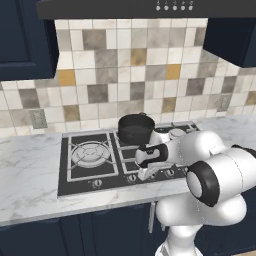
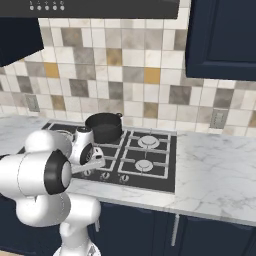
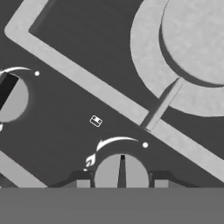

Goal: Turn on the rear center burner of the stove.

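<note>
Gripper [image 1: 145,173] poised low over the stove [image 1: 87,172] knob row.
I see jaws closed on one knob [image 3: 121,171], already partly turned.

A white marble counter [image 1: 30,165] is running beneath a backsplash [image 1: 125,65] of beige, grey and ochre tiles. Dark navy upper cabinets [image 2: 222,37] are hanging above the counter, with matching base cabinets [image 2: 150,227] below. What looks like a wall outlet [image 1: 38,119] is sitting just above the counter. A range hood [image 1: 130,7] is spanning overhead.
</note>
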